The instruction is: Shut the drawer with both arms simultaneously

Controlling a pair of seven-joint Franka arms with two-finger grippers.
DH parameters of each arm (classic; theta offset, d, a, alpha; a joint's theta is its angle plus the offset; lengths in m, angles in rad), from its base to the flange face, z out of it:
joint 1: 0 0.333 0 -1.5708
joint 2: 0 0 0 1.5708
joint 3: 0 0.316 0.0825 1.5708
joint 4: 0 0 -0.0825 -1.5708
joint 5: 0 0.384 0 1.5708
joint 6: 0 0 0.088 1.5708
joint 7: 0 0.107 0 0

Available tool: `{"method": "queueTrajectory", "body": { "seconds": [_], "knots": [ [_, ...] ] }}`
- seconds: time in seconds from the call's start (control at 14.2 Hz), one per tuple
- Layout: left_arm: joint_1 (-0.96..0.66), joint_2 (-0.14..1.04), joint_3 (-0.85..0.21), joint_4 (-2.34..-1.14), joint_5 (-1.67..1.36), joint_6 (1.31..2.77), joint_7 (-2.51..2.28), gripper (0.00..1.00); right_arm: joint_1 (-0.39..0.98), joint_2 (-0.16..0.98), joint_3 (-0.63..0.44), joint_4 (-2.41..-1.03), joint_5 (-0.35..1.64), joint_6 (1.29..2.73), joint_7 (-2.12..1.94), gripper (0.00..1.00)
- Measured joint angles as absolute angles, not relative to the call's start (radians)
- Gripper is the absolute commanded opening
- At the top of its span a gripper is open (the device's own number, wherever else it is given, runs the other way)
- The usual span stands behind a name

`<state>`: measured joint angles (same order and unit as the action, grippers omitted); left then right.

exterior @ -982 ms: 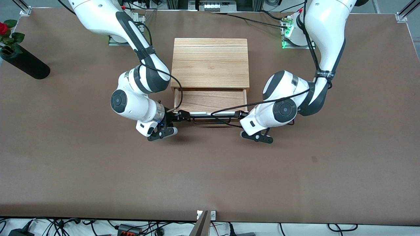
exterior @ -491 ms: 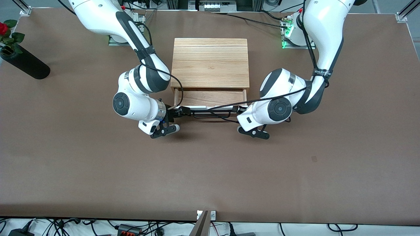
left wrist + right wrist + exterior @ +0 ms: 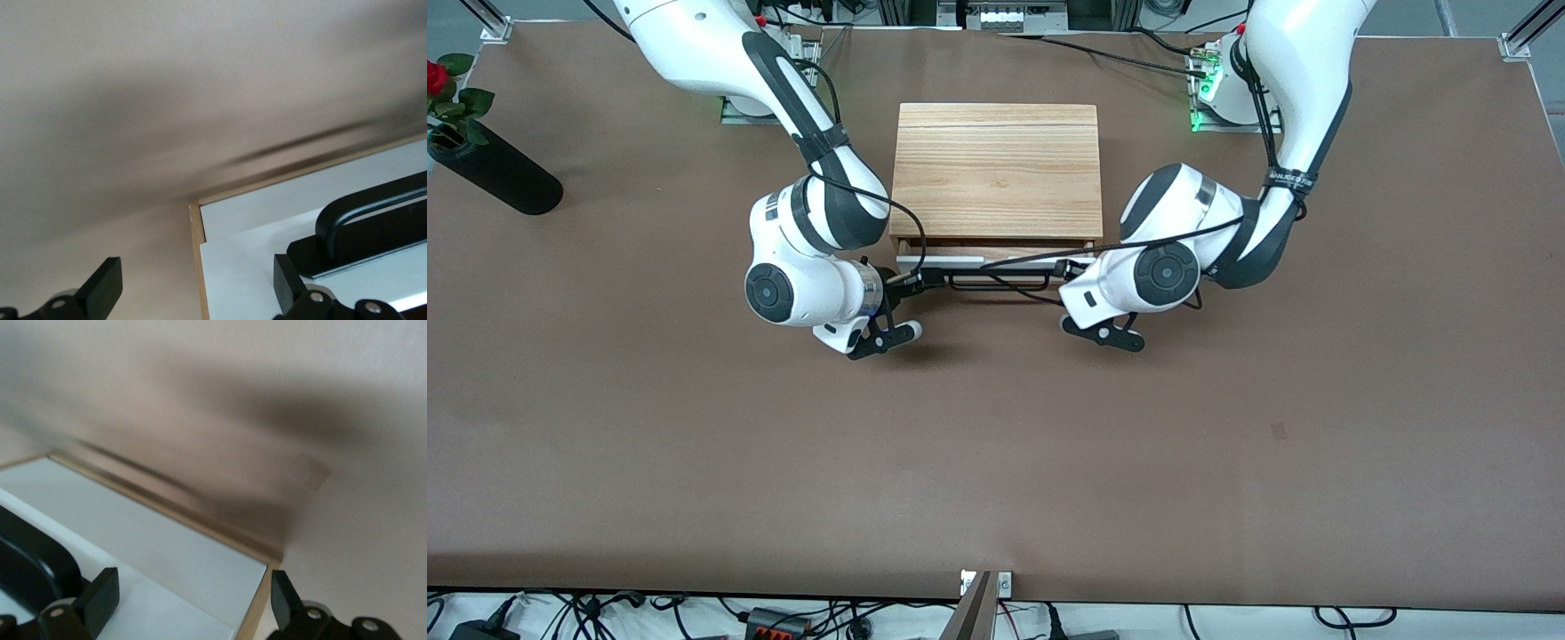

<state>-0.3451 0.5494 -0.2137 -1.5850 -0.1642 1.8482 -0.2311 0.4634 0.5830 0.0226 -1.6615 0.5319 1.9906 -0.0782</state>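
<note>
Closing push nearly done: drawer (image 3: pixel 996 260) shows only a sliver out of the cabinet (image 3: pixel 996 169), left gripper (image 3: pixel 1074 274) and right gripper (image 3: pixel 914 278) spread open against its white front at either end; next, an even final press should seat it flush.

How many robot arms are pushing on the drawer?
2. The right end effector is at the drawer front's end toward the right arm, the left end effector at its end toward the left arm. Both are open against the white panel.
</note>
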Motion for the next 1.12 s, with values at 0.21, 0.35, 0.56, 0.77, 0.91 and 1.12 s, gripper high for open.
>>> {"method": "queueTrajectory", "body": {
  "seconds": [0.21,0.35,0.56,0.77,0.91,1.12],
  "knots": [
    [-0.346,0.536,-0.222,-1.615,-0.164,1.848,-0.232,1.00,0.463,0.583,0.023,-1.662,0.543,1.920,-0.078,1.00],
    [-0.346,0.521,-0.223,-1.633,-0.164,1.848,-0.232,1.00,0.463,0.583,0.023,-1.662,0.546,1.893,-0.077,1.00],
    [-0.345,0.507,-0.223,-1.652,-0.164,1.848,-0.233,1.00,0.463,0.583,0.023,-1.662,0.546,1.884,-0.075,1.00],
    [-0.345,0.504,-0.223,-1.668,-0.164,1.848,-0.233,1.00,0.463,0.583,0.023,-1.662,0.547,1.879,-0.074,1.00],
    [-0.345,0.500,-0.227,-1.675,-0.164,1.848,-0.233,1.00,0.463,0.583,0.023,-1.662,0.547,1.878,-0.073,1.00],
    [-0.345,0.494,-0.234,-1.677,-0.164,1.850,-0.233,1.00,0.463,0.582,0.023,-1.662,0.548,1.877,-0.073,1.00]
  ]
}}
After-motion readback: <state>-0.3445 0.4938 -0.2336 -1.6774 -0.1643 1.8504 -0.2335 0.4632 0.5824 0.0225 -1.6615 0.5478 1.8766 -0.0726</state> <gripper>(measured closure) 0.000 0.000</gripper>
